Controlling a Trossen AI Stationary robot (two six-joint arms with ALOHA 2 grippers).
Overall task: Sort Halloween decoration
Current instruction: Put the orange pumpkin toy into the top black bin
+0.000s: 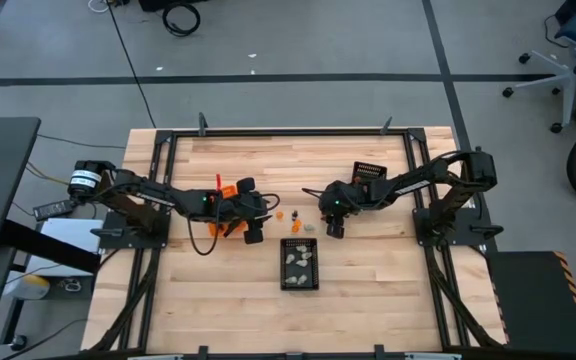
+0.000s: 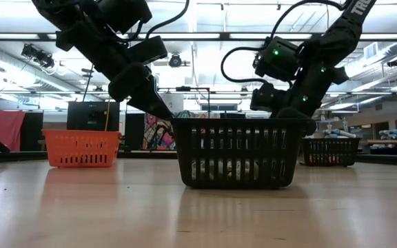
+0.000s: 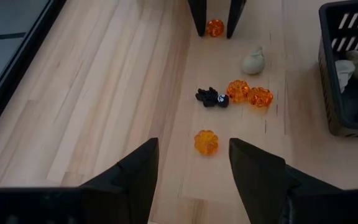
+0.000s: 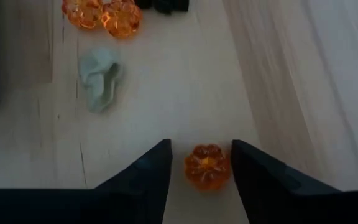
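The Halloween decoration lies loose on the wooden table (image 1: 368, 300) between my two grippers. It includes an orange pumpkin (image 4: 207, 165), a pale skull (image 4: 99, 78), a black spider (image 3: 212, 97) and two more pumpkins (image 3: 248, 93). My right gripper (image 4: 201, 144) is open, pointing steeply down. Its fingers stand on either side of the pumpkin (image 3: 214, 27), which rests on the table, with a small gap on each side. My left gripper (image 3: 193, 144) is open above the table, with another pumpkin (image 3: 206, 142) lying just ahead of its fingers.
A black mesh bin (image 1: 300, 283) holding pale pieces stands just nearer the front edge than the loose pieces. An orange bin (image 2: 81, 148) sits under my left arm. A second black bin (image 1: 368, 172) stands behind my right arm.
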